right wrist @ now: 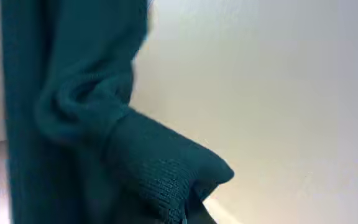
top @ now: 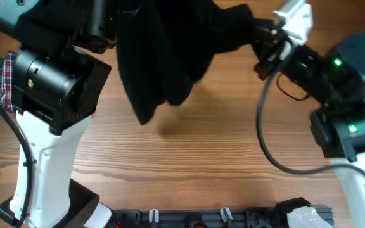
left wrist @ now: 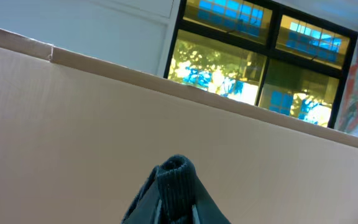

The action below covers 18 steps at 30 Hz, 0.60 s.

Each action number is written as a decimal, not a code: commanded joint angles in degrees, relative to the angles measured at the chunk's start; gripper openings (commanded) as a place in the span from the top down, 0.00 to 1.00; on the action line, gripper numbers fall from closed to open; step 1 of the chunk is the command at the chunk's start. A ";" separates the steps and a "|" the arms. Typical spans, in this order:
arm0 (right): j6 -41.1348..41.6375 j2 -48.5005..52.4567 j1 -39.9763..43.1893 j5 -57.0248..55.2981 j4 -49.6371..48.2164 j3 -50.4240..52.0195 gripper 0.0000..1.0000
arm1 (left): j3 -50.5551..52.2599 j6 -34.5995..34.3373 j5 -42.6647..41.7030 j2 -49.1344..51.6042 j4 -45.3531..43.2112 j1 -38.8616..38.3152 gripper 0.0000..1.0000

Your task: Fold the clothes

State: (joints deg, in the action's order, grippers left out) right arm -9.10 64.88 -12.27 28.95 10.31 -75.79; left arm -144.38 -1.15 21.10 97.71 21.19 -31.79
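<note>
A dark teal knitted garment (top: 163, 50) hangs in the air between both arms, above the wooden table (top: 189, 152). My left gripper (top: 100, 25) is shut on a ribbed edge of the garment, which pokes up between the fingers in the left wrist view (left wrist: 174, 177). My right gripper (top: 265, 38) is shut on another ribbed edge of it, seen bunched in the right wrist view (right wrist: 160, 168). The garment's loose lower part droops toward the table at the centre left.
A plaid red and blue cloth (top: 4, 79) lies at the far left edge, partly behind the left arm. A blue-grey item (top: 360, 47) sits at the far right. Black fixtures (top: 220, 216) line the table's front edge.
</note>
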 commanded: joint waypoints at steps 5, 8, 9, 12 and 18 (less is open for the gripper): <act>3.28 -7.76 10.54 -20.22 -10.32 -0.24 0.96 | -0.59 2.43 2.36 -0.17 1.46 -0.20 0.88; 3.52 -7.72 12.59 -19.96 -9.09 -0.63 0.96 | -0.59 2.45 3.30 -0.17 3.43 -0.17 0.87; 3.50 -7.54 12.68 -19.98 -8.44 -0.63 0.96 | -0.59 2.45 3.67 -0.17 3.52 -0.20 0.87; 3.48 -6.84 12.68 -20.00 -7.76 -0.63 0.96 | -0.59 2.43 3.65 -0.17 3.45 -0.20 0.87; 3.06 -3.26 12.70 -20.83 -7.17 -0.63 0.96 | -0.59 2.40 3.61 -0.55 2.64 -0.20 0.87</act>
State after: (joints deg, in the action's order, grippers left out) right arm -6.66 59.92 -0.10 11.07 2.90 -75.61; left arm -144.38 0.34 22.85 97.91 25.08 -31.99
